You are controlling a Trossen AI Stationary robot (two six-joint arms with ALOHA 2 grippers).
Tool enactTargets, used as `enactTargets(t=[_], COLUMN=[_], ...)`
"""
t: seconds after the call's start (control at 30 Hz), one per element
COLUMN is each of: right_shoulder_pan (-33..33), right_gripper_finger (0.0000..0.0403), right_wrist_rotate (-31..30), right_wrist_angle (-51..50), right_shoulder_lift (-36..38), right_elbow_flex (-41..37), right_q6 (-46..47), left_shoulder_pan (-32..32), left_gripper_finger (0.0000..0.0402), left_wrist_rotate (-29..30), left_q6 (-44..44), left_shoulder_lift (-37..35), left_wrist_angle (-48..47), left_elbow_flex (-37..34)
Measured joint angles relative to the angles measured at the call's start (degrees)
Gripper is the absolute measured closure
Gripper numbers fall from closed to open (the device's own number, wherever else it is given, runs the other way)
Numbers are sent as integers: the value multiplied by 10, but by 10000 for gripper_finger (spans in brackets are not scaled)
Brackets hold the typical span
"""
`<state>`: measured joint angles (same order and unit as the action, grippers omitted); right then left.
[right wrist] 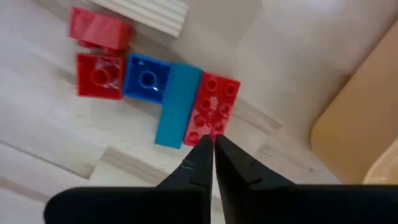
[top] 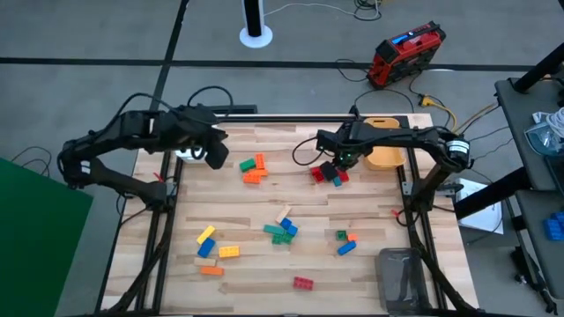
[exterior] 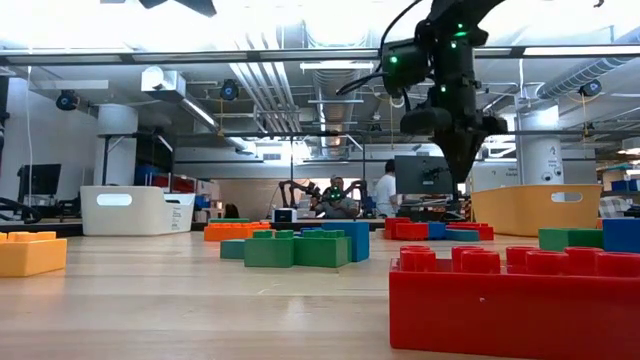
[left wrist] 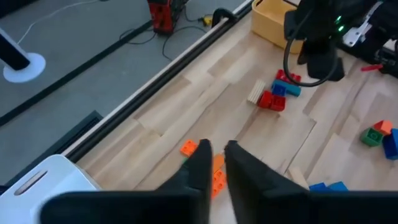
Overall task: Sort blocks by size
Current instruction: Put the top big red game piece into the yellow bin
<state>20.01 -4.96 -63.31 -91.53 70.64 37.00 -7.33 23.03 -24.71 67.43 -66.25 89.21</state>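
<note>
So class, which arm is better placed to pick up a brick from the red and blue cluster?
The right. Its gripper, fingers nearly shut, hangs directly over the red and blue cluster. The left gripper hovers near the orange bricks, farther away.

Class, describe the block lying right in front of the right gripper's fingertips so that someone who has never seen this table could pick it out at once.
Start at the orange-yellow bin at the table's far right edge; beside it lies a small cluster of red and blue blocks under the right gripper, whose fingers are nearly together. The block meant is the red brick with two rows of studs, at the bin end of the cluster, lying against a smooth light-blue block.
</note>
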Motion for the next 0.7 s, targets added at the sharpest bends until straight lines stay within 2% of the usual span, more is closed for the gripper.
enactTargets(t=[0.23, 0.7], right_shoulder_pan=[0, -3], right_gripper_finger=[394, 394], right_wrist_rotate=[-7, -17], right_wrist_angle=[44, 118], right_shoulder_lift=[-18, -23], right_elbow_flex=[-46, -118], right_q6=[5, 20], left_shoulder_pan=[0, 0], left_gripper_finger=[400, 388], left_wrist_rotate=[0, 39], left_q6=[2, 1], left_shoulder_lift=[-8, -14], left_wrist_angle=[2, 2], left_elbow_flex=[0, -1])
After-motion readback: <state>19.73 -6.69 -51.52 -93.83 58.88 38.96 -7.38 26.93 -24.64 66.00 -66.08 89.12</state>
